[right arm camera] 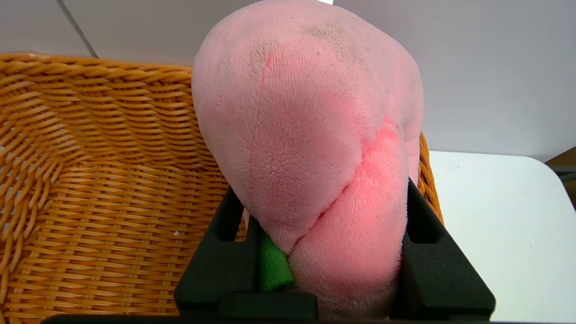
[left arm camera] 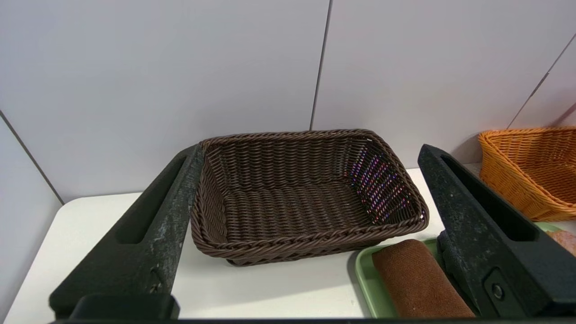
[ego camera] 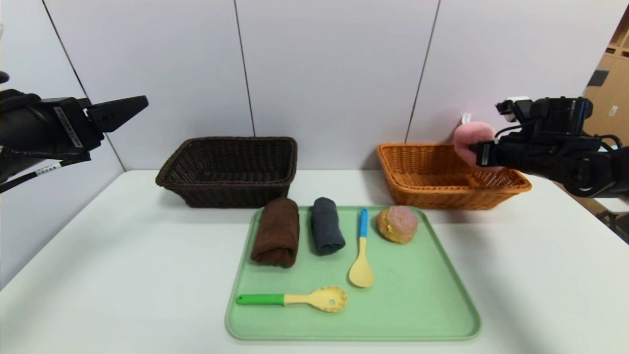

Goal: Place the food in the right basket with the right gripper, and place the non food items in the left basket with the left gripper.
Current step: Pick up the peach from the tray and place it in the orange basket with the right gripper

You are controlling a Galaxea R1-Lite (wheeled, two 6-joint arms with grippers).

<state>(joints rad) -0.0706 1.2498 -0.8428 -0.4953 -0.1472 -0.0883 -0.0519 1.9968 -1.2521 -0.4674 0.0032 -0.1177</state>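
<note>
The right gripper (ego camera: 479,152), at the right of the head view, was clamped on a pink plush peach (ego camera: 472,137) and held it above the back right part of the orange basket (ego camera: 417,182). In the right wrist view the peach (right arm camera: 310,148) bulged well beyond the fingers, with a green leaf showing at its base.

Risks noted:
- The peach sat over the rim rather than the basket's middle; a release from there could bounce it onto the white table (ego camera: 123,255).
- The soft plush might cling to one finger and fall crooked.

The left gripper (ego camera: 118,113), at the upper left of the head view, hung with its jaws apart and empty, facing the brown basket (ego camera: 228,169).

Count:
- Baskets: two.
- Green tray (ego camera: 417,305): one.
- Rolled towels: two, one brown towel (ego camera: 276,231) and one dark grey towel (ego camera: 327,232).
- Utensils: two, a blue-handled spoon (ego camera: 362,250) and a green-handled slotted spoon (ego camera: 295,298).
- Food: two, the held peach and a pink-topped pastry (ego camera: 397,223) on the tray.
</note>
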